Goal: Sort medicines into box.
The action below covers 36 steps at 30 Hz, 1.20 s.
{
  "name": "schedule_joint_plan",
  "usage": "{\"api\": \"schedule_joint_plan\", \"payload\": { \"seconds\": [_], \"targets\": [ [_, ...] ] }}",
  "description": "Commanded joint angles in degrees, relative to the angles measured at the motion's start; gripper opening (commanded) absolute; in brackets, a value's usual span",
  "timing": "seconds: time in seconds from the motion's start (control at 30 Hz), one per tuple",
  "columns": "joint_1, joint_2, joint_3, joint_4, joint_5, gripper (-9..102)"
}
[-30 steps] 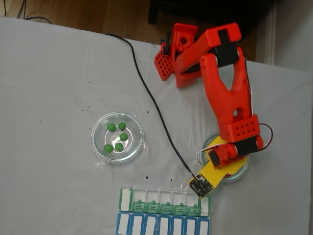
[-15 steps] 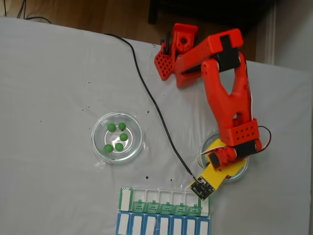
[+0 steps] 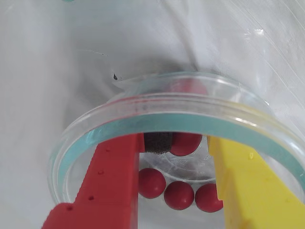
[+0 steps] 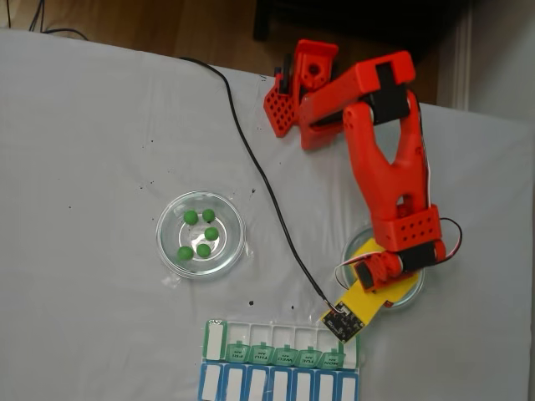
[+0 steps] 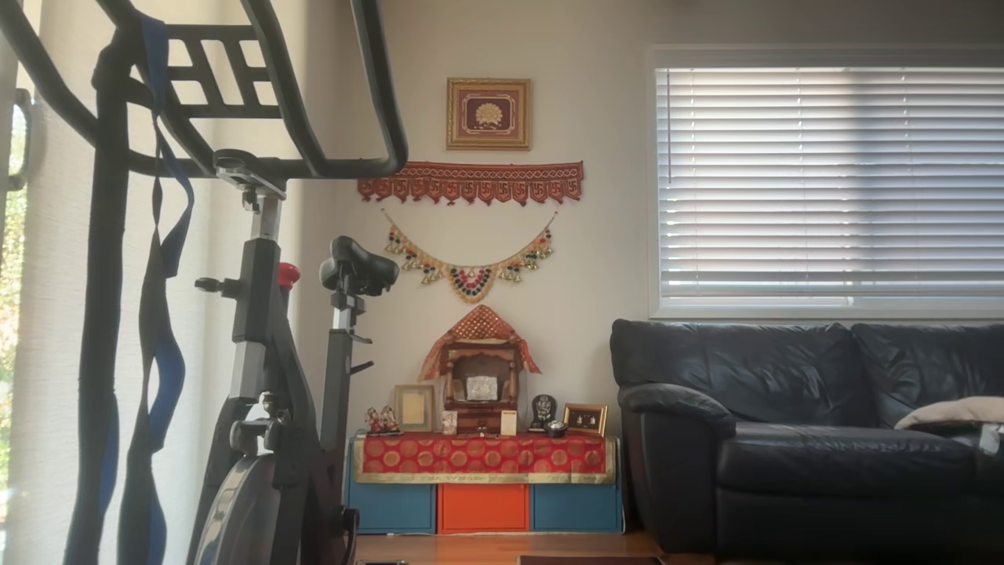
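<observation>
Claw (image 3: 175,164) spread inside the right glass dish (image 3: 86,138), red finger and yellow finger either side of the red balls (image 3: 179,194), nothing pinched yet; over the last second the arm (image 4: 393,167) has stayed almost still over the dish, so a red pick looks near. Green balls (image 4: 201,232) wait in the left dish (image 4: 167,251), well apart; the dish rim crowds the fingers, and the black cable (image 4: 267,184) trails close by
</observation>
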Motion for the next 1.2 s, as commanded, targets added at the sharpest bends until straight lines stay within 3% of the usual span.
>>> {"api": "schedule_joint_plan", "payload": {
  "seconds": [0.0,0.47,1.17],
  "targets": [
    [-0.7,0.35,-3.34,1.32,0.7,14],
    [-2.2,-0.18,-5.19,6.06,3.43,23],
    [-3.16,-0.79,-5.45,8.0,3.78,19]
  ]
}}
